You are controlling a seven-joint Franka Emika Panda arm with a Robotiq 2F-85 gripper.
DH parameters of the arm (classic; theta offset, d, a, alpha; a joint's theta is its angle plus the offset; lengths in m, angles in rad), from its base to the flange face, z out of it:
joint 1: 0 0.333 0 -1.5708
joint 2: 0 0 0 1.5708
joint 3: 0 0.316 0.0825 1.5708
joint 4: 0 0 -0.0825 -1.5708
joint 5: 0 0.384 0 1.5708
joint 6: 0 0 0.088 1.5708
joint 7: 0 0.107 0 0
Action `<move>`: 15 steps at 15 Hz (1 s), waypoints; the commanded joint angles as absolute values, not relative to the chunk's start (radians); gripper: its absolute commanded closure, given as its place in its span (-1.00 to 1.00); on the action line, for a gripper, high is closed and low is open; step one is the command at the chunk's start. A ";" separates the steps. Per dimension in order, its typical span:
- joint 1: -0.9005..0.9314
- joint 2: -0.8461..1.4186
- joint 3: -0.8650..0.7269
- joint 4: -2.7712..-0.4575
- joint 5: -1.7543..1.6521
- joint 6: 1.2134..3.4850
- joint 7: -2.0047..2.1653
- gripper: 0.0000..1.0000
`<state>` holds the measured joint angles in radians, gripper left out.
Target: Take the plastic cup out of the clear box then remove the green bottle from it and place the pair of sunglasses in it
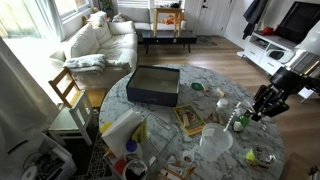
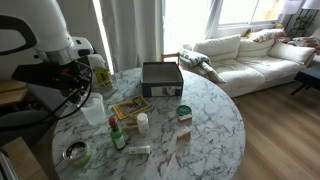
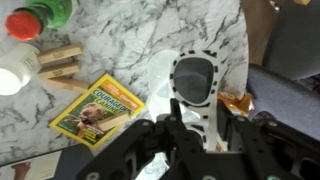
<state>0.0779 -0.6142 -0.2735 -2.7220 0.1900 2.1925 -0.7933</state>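
My gripper point(image 3: 196, 118) is shut on a pair of white-framed sunglasses point(image 3: 195, 78) with dark lenses, held between the fingers. In an exterior view it point(image 2: 84, 88) hangs just above the tall translucent plastic cup point(image 2: 94, 110), which stands on the marble table outside the box. The cup also shows in an exterior view point(image 1: 215, 140) and as a whitish shape under the sunglasses in the wrist view point(image 3: 160, 72). The green bottle point(image 2: 117, 135), with a red cap, stands on the table beside the cup, also seen in the wrist view point(image 3: 45, 14). The dark shallow box point(image 1: 153, 85) point(image 2: 161, 78) sits further off.
A yellow book point(image 3: 97, 108) point(image 2: 130, 108) lies by the cup. Wooden blocks point(image 3: 60, 60) and a green round lid point(image 3: 10, 75) lie near the bottle. A metal bowl point(image 2: 75, 152) sits at the table edge. A wooden chair point(image 1: 68, 90) and a sofa point(image 1: 100, 40) stand beyond.
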 commanded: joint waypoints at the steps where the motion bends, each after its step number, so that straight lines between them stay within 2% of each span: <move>1: 0.125 -0.516 -0.272 -2.699 0.221 2.149 -0.862 0.77; 10: 0.118 -0.304 -0.179 -2.656 0.218 2.362 -0.829 0.77; 15: 0.129 -0.264 -0.171 -2.613 0.298 2.374 -0.850 0.77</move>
<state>0.1222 -0.2953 -0.1787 -2.6407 0.2306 2.3667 -0.8300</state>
